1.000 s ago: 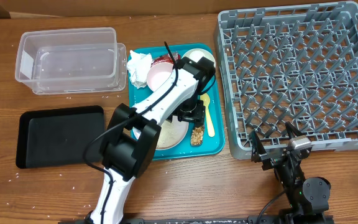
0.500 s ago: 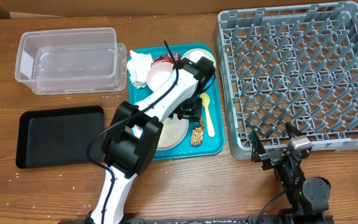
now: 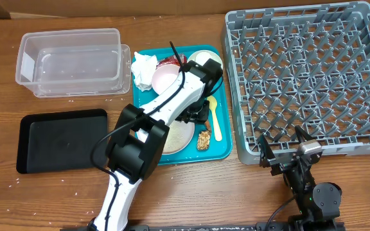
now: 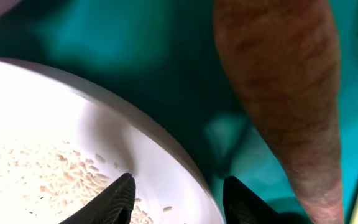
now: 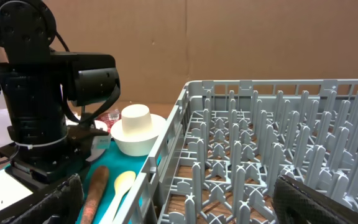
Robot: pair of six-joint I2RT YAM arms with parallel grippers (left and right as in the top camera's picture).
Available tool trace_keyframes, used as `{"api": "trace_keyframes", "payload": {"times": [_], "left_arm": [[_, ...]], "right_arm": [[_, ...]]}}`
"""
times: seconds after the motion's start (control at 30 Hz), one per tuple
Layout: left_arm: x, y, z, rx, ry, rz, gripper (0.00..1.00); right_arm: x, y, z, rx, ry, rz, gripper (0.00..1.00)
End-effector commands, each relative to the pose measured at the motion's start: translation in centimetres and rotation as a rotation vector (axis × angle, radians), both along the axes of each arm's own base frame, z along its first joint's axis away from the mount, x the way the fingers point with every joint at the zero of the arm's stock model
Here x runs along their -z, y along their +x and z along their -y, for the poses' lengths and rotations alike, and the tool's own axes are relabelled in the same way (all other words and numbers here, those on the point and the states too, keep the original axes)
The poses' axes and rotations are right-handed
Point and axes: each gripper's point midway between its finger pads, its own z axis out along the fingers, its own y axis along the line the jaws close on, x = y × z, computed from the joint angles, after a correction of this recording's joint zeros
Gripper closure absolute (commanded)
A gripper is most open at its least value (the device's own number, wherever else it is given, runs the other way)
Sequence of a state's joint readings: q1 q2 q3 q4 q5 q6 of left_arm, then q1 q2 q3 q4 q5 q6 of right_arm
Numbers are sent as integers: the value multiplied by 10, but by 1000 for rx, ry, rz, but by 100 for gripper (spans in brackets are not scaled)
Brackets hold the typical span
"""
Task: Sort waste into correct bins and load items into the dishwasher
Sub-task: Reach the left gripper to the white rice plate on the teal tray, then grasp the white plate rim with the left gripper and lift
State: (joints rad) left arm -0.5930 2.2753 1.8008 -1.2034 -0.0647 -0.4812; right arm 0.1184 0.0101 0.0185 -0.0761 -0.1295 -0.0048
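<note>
My left gripper (image 3: 196, 115) (image 4: 178, 180) is down on the teal tray, open. Its jaws stand astride the rim of the large white plate (image 3: 178, 136) (image 4: 73, 124), one finger over the loose rice grains (image 4: 42, 168), the other over the teal outside. A brown stick scrap (image 3: 203, 139) (image 4: 284, 93) lies beside the plate, next to the yellow spoon (image 3: 215, 119) (image 5: 122, 183). The crumpled napkin (image 3: 144, 64), red wrapper (image 3: 169, 61), a pink bowl (image 3: 162, 77) and a cup on a second bowl (image 3: 205, 59) (image 5: 135, 121) sit at the tray's back. My right gripper (image 3: 282, 149) (image 5: 178, 199) stands open and holds nothing at the dishwasher's (image 3: 232, 83) (image 5: 185, 124) front edge.
The teal tray (image 3: 222, 146) lies between the bins and the rack. A clear tub (image 3: 24, 64) stands at the back left, with the black tray (image 3: 63, 138) in front of it. Rice grains are scattered on the wood around them.
The left jaws have narrowed around the plate's rim, and the left gripper has settled slightly. The right arm has not moved.
</note>
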Motion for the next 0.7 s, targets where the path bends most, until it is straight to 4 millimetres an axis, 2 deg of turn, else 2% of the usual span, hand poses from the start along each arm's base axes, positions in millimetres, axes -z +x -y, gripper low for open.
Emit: {"api": "trace_keyframes", "payload": {"times": [0.0, 0.17, 0.27, 0.4, 0.67], "left_arm": [[8, -4, -5, -16, 19, -16, 57], [8, -4, -5, -16, 20, -18, 79], [8, -5, -6, -16, 23, -22, 83], [7, -6, -7, -16, 27, -27, 96], [-2, -12, -11, -16, 43, -51, 96]], "right_arm": [[2, 0, 0, 3, -6, 2, 0], [3, 0, 0, 3, -6, 2, 0], [2, 0, 0, 3, -6, 2, 0], [3, 0, 0, 3, -6, 2, 0], [2, 0, 0, 3, -6, 2, 0]]}}
